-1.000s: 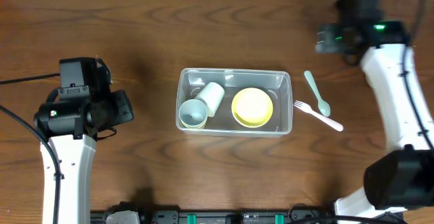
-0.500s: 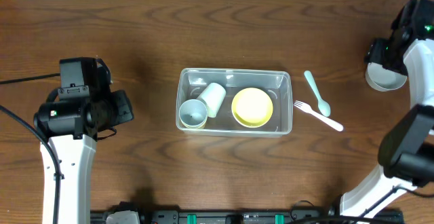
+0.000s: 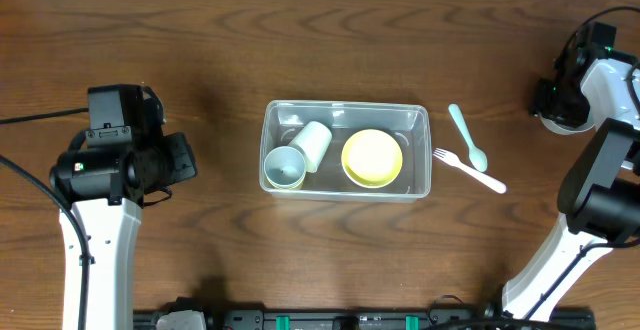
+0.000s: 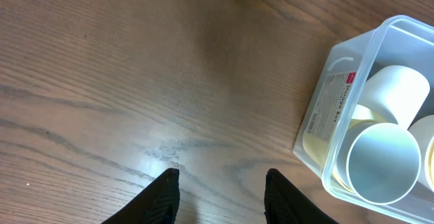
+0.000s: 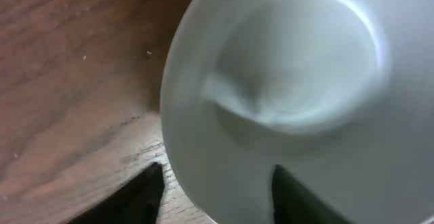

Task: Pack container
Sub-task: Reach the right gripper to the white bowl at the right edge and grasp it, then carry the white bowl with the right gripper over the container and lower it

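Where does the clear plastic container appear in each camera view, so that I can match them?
Overhead: the container sits in the middle of the table.
Left wrist: at the right edge, partly cut off.
Right wrist: not in it; a white bowl fills the view.
Shared landmark: the pale blue cup inside it, in overhead and left wrist.

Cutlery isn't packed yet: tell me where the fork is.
Overhead, the fork lies on the table just right of the container, tines toward it, beside the spoon's bowl.
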`<state>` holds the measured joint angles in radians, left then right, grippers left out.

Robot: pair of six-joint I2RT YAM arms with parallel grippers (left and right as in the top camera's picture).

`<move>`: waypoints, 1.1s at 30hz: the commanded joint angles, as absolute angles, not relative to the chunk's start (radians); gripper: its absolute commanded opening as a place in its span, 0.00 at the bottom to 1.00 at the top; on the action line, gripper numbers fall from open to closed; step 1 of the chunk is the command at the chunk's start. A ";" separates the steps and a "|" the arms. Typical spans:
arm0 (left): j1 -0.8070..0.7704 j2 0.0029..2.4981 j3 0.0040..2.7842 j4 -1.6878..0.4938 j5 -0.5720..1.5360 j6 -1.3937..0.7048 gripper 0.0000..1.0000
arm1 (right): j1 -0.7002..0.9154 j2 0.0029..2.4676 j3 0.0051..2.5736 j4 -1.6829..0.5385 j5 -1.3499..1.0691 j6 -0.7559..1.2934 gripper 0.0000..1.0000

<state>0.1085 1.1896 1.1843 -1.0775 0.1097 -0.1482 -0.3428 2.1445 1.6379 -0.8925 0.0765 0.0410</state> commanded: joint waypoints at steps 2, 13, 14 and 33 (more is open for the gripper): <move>0.113 1.195 1.187 -1.083 0.120 -0.128 0.42 | -0.347 2.146 1.647 -0.897 0.071 0.044 0.26; 0.113 1.195 1.187 -1.083 0.120 -0.128 0.42 | -0.339 2.144 1.648 -0.913 0.070 0.044 0.01; 0.113 1.195 1.187 -1.083 0.120 -0.128 0.42 | -0.334 2.141 1.648 -0.919 0.066 0.043 0.01; 0.113 1.195 1.187 -1.102 0.120 -0.128 0.42 | 0.171 1.601 1.668 -1.084 -0.097 -0.106 0.01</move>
<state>0.1089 1.1896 1.1843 -1.0981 0.1101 -0.1478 0.0750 1.6268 1.6680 -1.0637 -0.0818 -0.0475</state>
